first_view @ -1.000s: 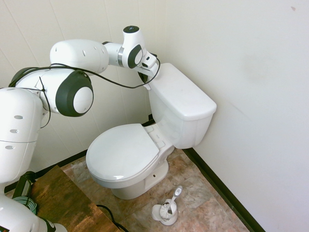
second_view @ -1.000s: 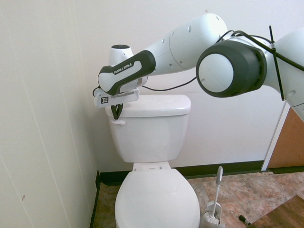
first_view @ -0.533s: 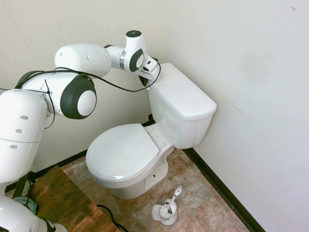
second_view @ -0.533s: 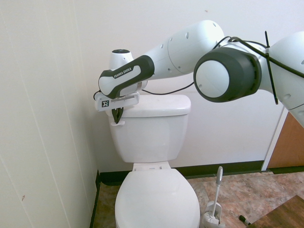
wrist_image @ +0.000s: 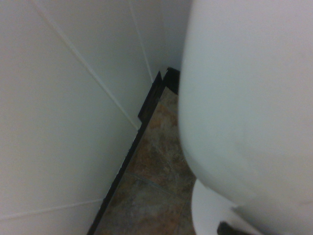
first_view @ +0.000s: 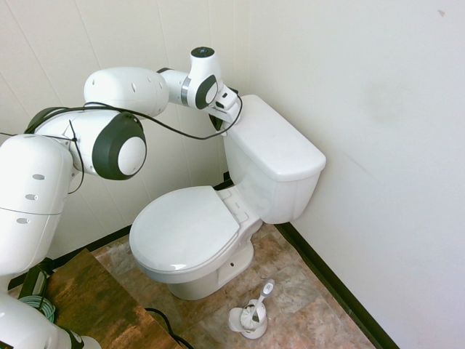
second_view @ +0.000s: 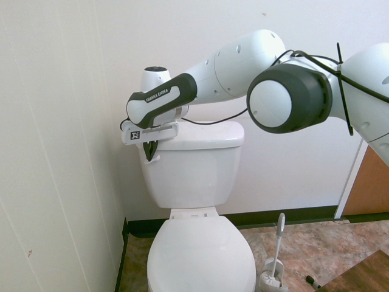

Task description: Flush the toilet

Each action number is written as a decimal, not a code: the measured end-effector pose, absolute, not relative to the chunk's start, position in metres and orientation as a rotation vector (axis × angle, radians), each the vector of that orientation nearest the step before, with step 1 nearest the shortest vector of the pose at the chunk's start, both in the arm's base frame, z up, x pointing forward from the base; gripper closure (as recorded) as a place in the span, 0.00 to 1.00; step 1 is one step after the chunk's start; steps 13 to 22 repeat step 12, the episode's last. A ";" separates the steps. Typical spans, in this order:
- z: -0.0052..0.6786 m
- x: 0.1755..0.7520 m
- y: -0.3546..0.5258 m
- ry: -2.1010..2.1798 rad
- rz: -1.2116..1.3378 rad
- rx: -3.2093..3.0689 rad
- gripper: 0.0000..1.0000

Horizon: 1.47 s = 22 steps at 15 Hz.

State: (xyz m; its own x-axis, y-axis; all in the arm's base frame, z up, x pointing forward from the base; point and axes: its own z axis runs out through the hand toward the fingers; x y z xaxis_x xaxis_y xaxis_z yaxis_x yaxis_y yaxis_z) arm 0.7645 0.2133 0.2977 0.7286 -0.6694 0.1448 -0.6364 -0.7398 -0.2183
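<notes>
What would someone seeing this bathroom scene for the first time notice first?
The big white robot arm stretches across the room, its dark fingers shut and pressed down at the small white flush lever on the tank's upper corner beside the wall. Below sits the glossy white ceramic toilet with its lid closed, and a small white toilet brush stands on the brown floor.

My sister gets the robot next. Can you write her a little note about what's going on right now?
Hand: shut, holding nothing, pointing steeply down at the tank's upper corner next to the side wall, right at the flush lever.
Toilet: seat lid down, tank lid on.
Toilet brush stands in its holder on the floor, not needed.
Done: the hand is at the lever.
Left: whether the lever is fully pressed or water has run can't be seen. Check that, then lift the hand away.
</notes>
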 end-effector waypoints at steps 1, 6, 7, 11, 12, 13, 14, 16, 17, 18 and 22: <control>0.306 0.763 0.212 1.052 -0.322 -2.779 1.00; 0.350 0.738 0.194 1.049 -0.289 -2.789 1.00; 0.356 0.730 0.188 1.056 -0.280 -2.792 1.00; 0.387 0.701 0.154 1.083 -0.283 -2.780 1.00; 0.391 0.692 0.146 1.087 -0.289 -2.772 1.00; 0.391 0.692 0.146 1.087 -0.289 -2.772 1.00; 0.391 0.692 0.146 1.087 -0.289 -2.772 1.00; 0.391 0.692 0.146 1.087 -0.289 -2.772 1.00; 0.391 0.692 0.146 1.087 -0.289 -2.772 1.00; 0.391 0.692 0.146 1.087 -0.289 -2.772 1.00; 0.391 0.692 0.146 1.087 -0.289 -2.772 1.00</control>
